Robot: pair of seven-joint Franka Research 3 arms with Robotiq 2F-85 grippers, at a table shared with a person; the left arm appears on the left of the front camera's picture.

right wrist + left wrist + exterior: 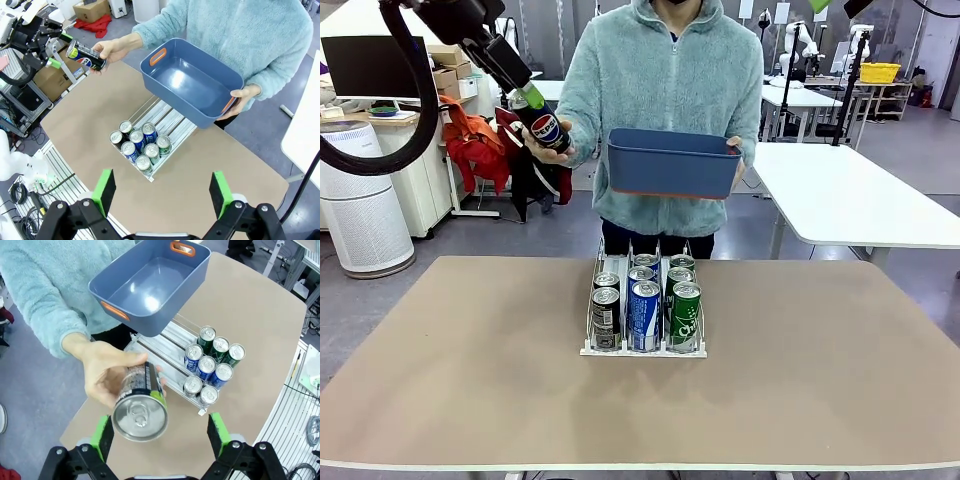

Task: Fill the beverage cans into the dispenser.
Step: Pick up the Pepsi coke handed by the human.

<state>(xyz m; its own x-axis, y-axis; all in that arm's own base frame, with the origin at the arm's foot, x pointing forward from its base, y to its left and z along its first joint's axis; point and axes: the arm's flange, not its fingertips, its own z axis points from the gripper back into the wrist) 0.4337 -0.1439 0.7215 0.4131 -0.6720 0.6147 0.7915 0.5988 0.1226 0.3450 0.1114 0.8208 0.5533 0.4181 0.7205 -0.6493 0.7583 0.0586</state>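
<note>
Straddling the black Pepsi-logo aluminium can (141,409), the left gripper (160,435) has its green-padded jaws spread apart on either side of it, and from the left wrist view I cannot tell whether either pad touches the metal yet. The can is gripped by the person's hand (107,374), silver top toward the camera, seemingly offered for a handover so the robot can take it by the body. That hand wraps the far half of the can, hiding much of the label.

The person's other hand (243,96) carries the dark blue rectangular plastic tub (670,160) with orange handles, which looks empty inside; it is held above the far end of the low white wire-railed dispenser (592,348), hiding part of the lanes in the left wrist view.

The dispenser sits mid-desk (800,350), near the person's edge. Its three lanes hold eight cans: two dark ones in the left lane as the front view shows it, blue-and-white ones in the middle, green ones on the right. So the left lane looks like the place for the offered can.

The right gripper (161,192) hovers high over the desk, jaws wide and empty, well apart from everything
</note>
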